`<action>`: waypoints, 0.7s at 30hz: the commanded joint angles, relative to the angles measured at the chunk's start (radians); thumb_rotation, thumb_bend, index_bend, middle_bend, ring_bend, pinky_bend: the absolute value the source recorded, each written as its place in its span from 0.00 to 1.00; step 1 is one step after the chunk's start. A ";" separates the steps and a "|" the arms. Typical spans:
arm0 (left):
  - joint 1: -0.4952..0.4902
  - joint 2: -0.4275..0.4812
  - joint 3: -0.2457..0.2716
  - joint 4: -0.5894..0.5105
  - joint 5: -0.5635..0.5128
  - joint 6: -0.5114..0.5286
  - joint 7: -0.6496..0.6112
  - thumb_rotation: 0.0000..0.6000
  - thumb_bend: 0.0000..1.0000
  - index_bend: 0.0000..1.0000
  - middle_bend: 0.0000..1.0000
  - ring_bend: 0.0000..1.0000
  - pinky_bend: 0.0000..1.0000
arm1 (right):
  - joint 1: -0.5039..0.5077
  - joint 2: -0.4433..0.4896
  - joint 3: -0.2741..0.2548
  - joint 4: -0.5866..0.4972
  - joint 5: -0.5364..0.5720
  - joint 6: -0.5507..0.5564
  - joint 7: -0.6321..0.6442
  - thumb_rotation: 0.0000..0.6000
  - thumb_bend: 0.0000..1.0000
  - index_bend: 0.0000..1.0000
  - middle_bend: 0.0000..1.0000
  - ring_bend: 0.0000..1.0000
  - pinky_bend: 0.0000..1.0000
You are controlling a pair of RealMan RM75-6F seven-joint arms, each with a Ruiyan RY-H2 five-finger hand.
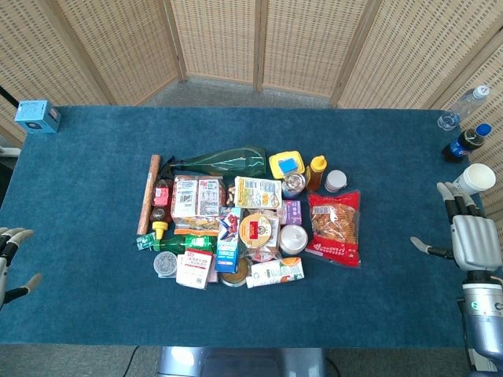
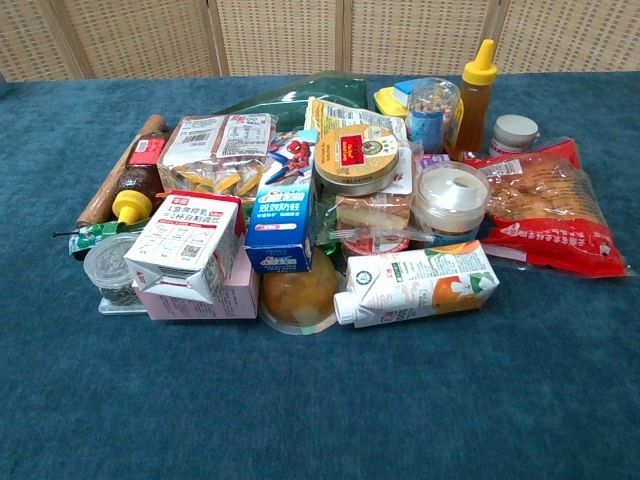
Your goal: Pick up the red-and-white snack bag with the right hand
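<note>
The red-and-white snack bag (image 1: 335, 228) lies flat at the right edge of the pile, with golden snacks showing through its clear window. In the chest view the same bag (image 2: 550, 210) lies at the right, next to a clear lidded cup. My right hand (image 1: 471, 236) hovers over the table's right edge, well to the right of the bag, fingers spread and empty. At the far left edge my left hand (image 1: 12, 263) is also spread and empty. Neither hand shows in the chest view.
A dense pile of groceries fills the table's middle: a green bottle (image 1: 224, 162), honey bottle (image 1: 317, 173), milk cartons (image 2: 415, 283), jars, a rolling pin (image 1: 148, 193). Two bottles (image 1: 464, 144) and a paper cup (image 1: 475, 178) stand beyond my right hand. A blue box (image 1: 37, 116) sits far left.
</note>
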 commanded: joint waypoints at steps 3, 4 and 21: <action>0.001 -0.001 0.003 0.000 0.001 0.000 0.001 1.00 0.00 0.25 0.28 0.21 0.00 | 0.000 0.000 -0.003 -0.003 -0.003 -0.010 0.019 0.74 0.03 0.00 0.10 0.12 0.34; 0.003 -0.001 0.004 0.001 0.003 0.000 0.001 1.00 0.00 0.25 0.28 0.21 0.00 | 0.000 0.002 -0.005 -0.004 -0.007 -0.014 0.024 0.74 0.03 0.00 0.10 0.12 0.34; 0.006 0.020 0.002 -0.013 0.040 0.025 -0.045 1.00 0.00 0.20 0.27 0.21 0.00 | 0.086 0.069 -0.046 -0.094 -0.080 -0.246 0.233 0.71 0.03 0.00 0.00 0.00 0.24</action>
